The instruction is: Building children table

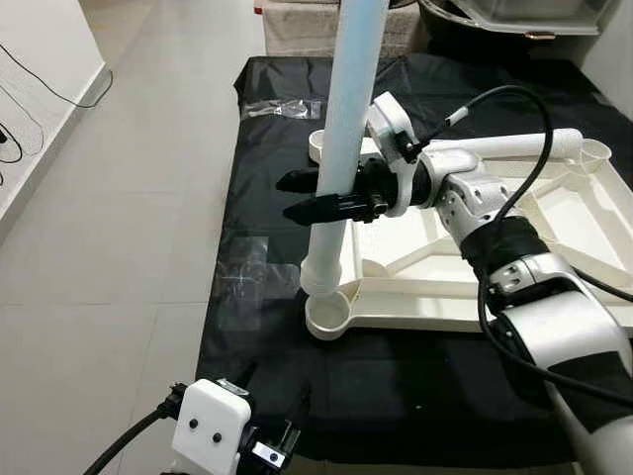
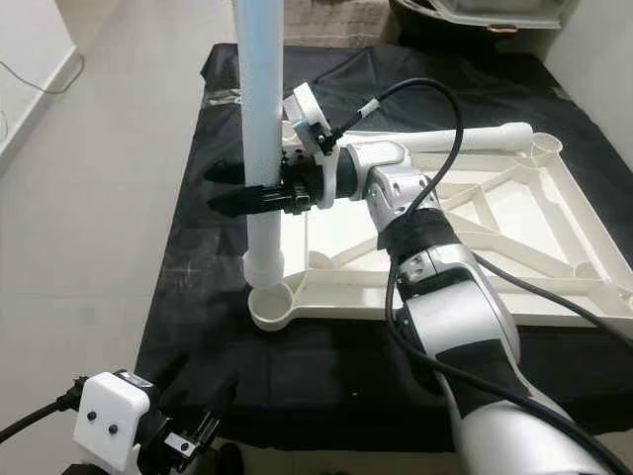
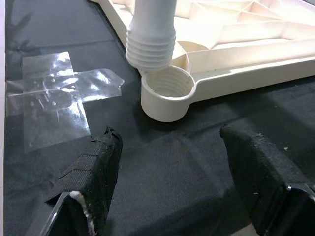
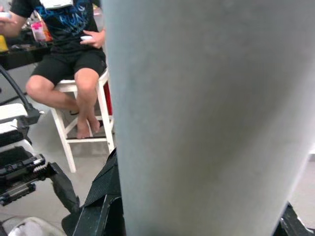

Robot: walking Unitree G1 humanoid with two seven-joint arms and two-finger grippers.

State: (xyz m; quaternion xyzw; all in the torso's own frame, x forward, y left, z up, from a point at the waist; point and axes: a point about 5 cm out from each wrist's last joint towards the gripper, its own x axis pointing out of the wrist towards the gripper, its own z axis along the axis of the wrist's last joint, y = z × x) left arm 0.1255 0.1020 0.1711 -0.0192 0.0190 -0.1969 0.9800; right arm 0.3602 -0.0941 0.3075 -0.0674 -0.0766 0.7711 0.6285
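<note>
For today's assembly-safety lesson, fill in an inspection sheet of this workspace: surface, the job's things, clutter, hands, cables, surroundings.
Surface: black cloth over a table, patched with clear tape.
Job's things: white tabletop lying underside up; table leg held upright, threaded end just above the corner socket, not yet in.
Clutter: nothing seen.
Hands: right hand shut on the leg; left hand open, low over the cloth near the socket.
Cables: black cable looping over the right arm; cord along the wall.
Surroundings: person seated on a white stool.
</note>
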